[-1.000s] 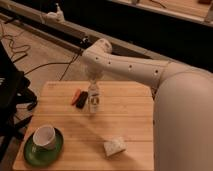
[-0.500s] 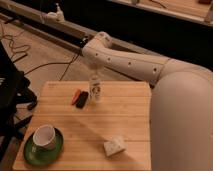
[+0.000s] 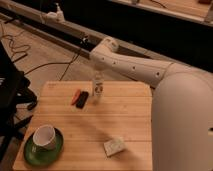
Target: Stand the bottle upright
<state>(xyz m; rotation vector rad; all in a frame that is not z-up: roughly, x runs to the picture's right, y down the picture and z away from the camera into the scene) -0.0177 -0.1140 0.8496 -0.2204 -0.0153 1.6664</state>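
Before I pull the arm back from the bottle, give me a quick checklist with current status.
1. Bottle upright on the table: upright, but cannot tell if it is set down or still held by the tool.
2. Tool at the bottle's top, near the table's far edge: ok.
3. Tool released from the bottle: cannot tell.
4. Markers lie just left of the bottle, apart from it: ok.
5. Cup on green saucer and pale block sit toward the table's near edge, away from the arm: ok.

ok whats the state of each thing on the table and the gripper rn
bottle: upright at the gripper, cap up
gripper: at the bottle's top, cannot tell whether holding or released
cup: tilted, resting on the green saucer
markers: lying flat beside the bottle
pale block: lying flat near the front edge
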